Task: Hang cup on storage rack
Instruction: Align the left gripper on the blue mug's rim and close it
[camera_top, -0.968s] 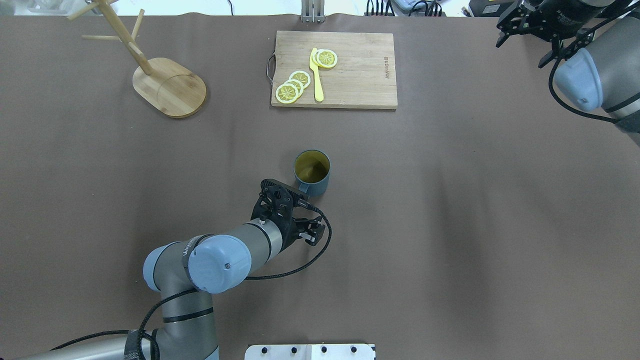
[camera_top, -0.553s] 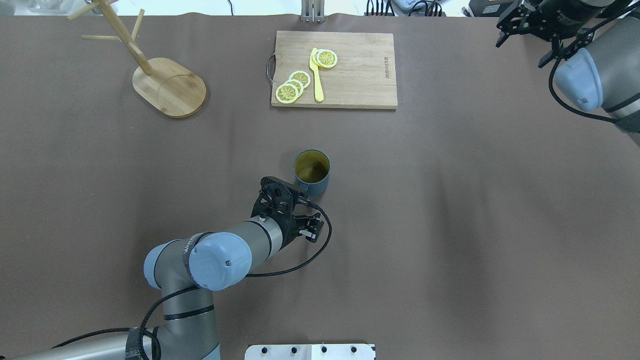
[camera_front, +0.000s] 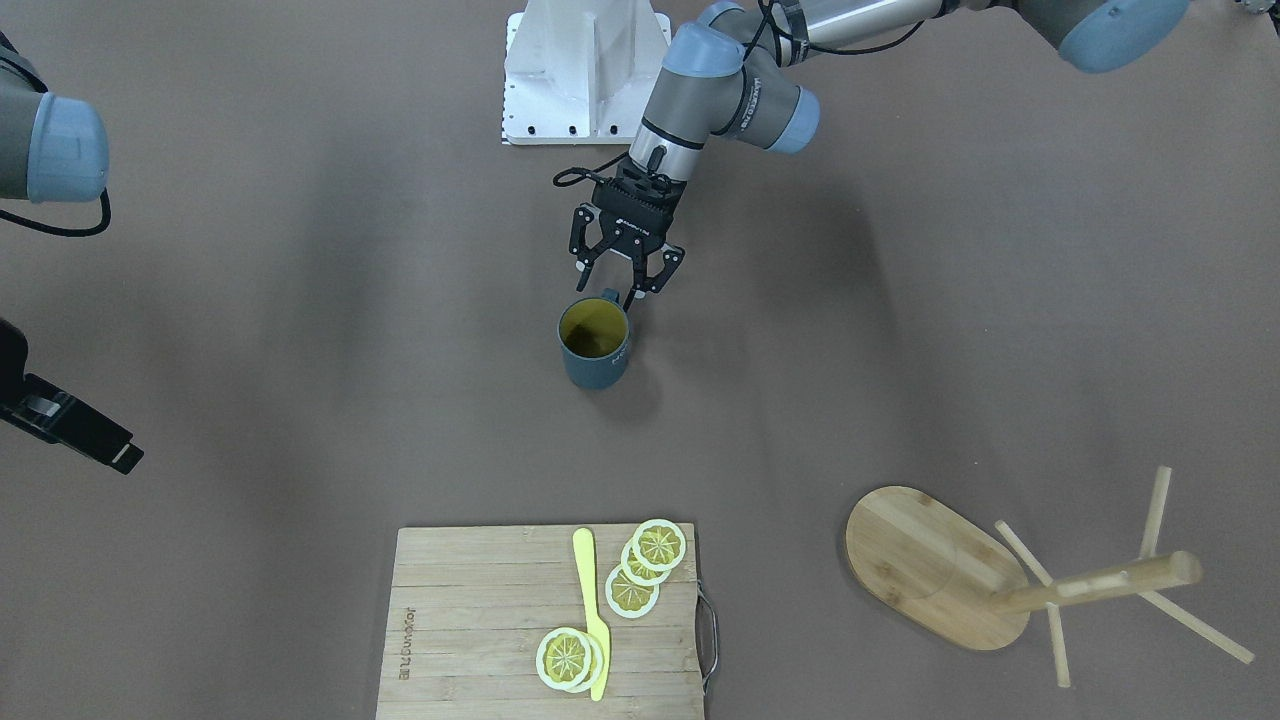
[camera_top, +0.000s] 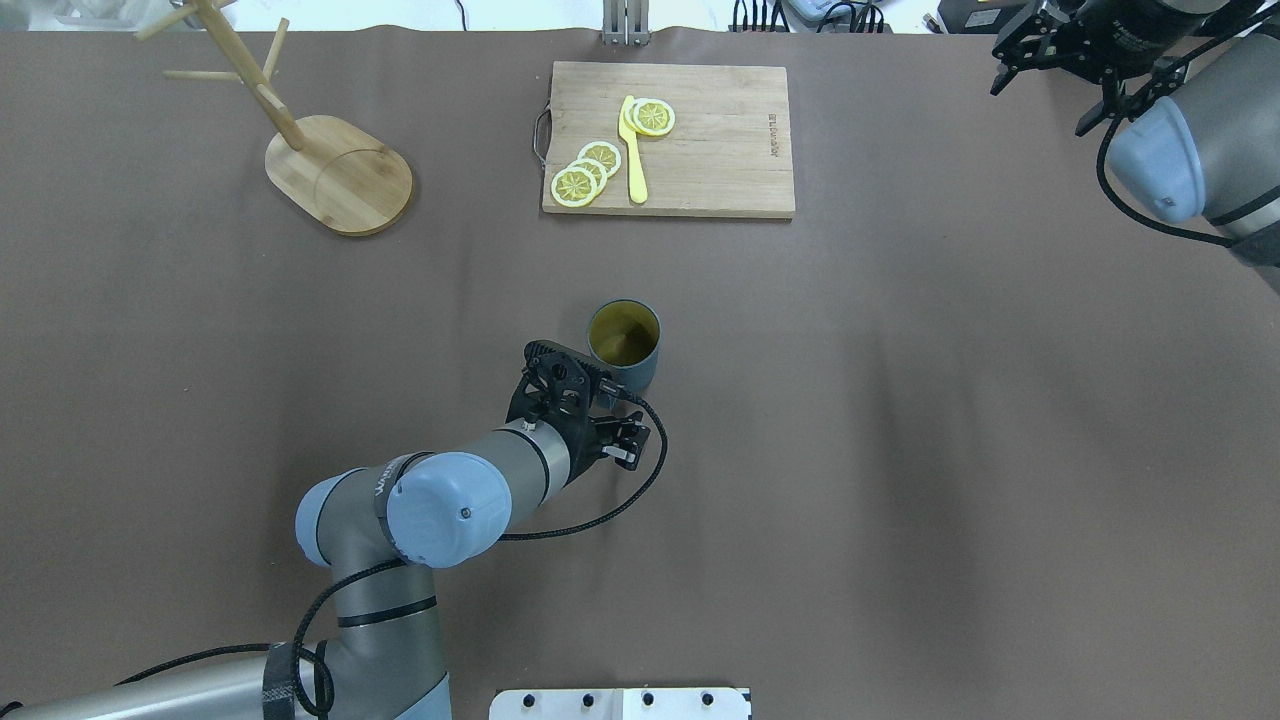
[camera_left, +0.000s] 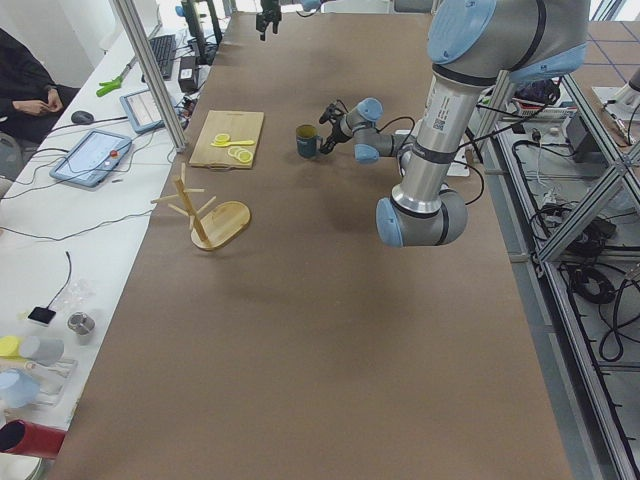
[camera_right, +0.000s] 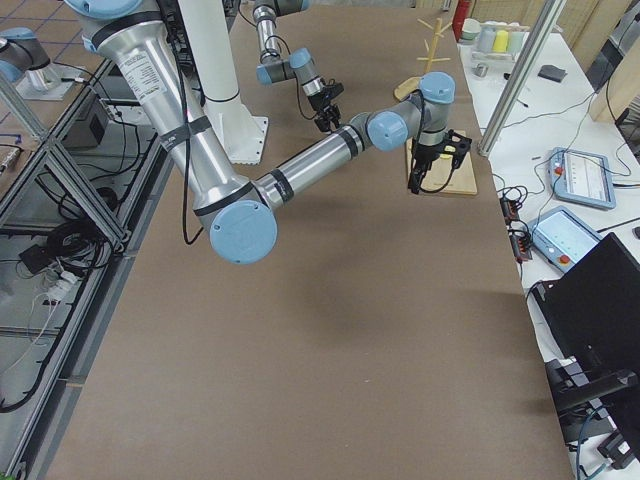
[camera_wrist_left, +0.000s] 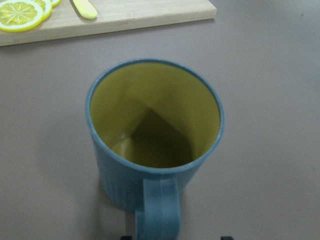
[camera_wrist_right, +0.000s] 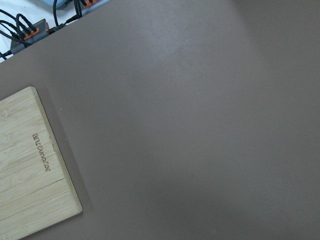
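A brown-covered desk (camera_top: 900, 450) is carrying everything, and a bamboo cutting board (camera_top: 700, 140) lying at its far side is serving as the fixed mark. Well to the left of the cutting board, the storage rack (camera_top: 338, 176) is standing upright on its oval base. Its pegs are all showing bare, so nothing is hanging there yet.

On the robot's side of the cutting board and a little to its left, the left gripper (camera_front: 612, 284) is reaching in low. Its jaws are standing apart with the cup's loop handle (camera_wrist_left: 157, 210) between them, and as far as the front view shows they are not pinching it. The cup (camera_top: 623, 345) is sitting upright on the desk, well apart from the cutting board on the robot's side. Its yellow inside is empty and its handle is pointing toward the robot. Lemon slices (camera_top: 585, 172) and a yellow knife (camera_top: 633, 150) are lying on the cutting board. Far to the right of the cutting board, the right gripper (camera_top: 1040, 105) is hanging with its jaws spread, holding nothing.

By my reading the task is only beginning. The approach to the handle is nearly finished, while the grip, the lift, the carry to the rack and the threading of the handle over a peg are all waiting.
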